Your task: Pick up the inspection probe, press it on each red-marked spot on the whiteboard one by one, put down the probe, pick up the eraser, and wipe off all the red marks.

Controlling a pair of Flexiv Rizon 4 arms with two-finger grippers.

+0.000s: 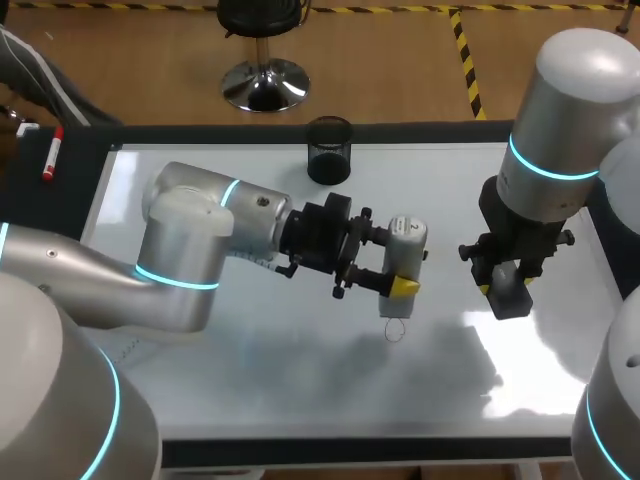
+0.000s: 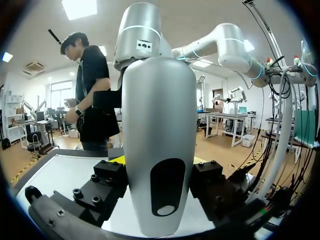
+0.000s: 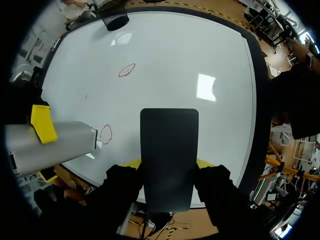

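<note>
Left claw (image 1: 395, 262) was clamped on the probe (image 1: 408, 238); right claw (image 3: 168, 162) was clamped on the eraser (image 3: 169, 150). Only the right wrist view showed the red mark (image 3: 127, 70) well ahead of that claw.

The inspection probe (image 2: 157, 125), a tall silver-grey body with a dark oval recess low on its face, stands clamped between the black finger blocks of the left hand (image 2: 158, 161). Yellow tips peek out on both sides of it. The whiteboard (image 2: 60, 175) lies beneath, and the right arm (image 2: 137, 35) rises behind the probe.
</note>
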